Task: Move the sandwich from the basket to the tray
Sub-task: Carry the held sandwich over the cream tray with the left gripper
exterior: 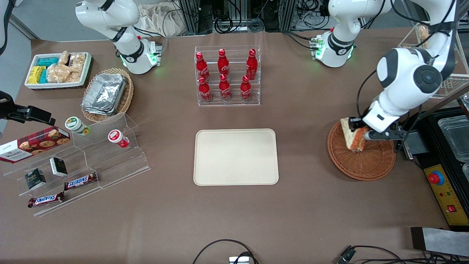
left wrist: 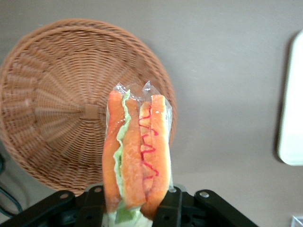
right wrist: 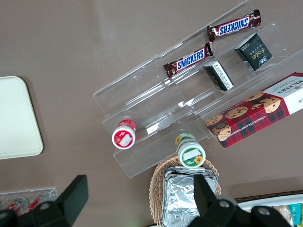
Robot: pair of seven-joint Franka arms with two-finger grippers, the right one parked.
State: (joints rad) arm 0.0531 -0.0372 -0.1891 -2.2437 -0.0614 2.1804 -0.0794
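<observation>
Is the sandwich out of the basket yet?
Lifted: the tool grips the sandwich above the emptied basket, not yet over the tray.

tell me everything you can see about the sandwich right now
The sandwich is a wedge in clear wrap, with pale bread on its broad face and orange layers, green lettuce and a red squiggle along its cut edge. The gripper pinches it between both fingers, lifted above the basket, cut edge facing the wrist camera.

My front camera overlooks the whole desk (exterior: 311, 205) from high up; both wrist cameras look down close, each catching the tray (exterior: 236, 157)
</observation>
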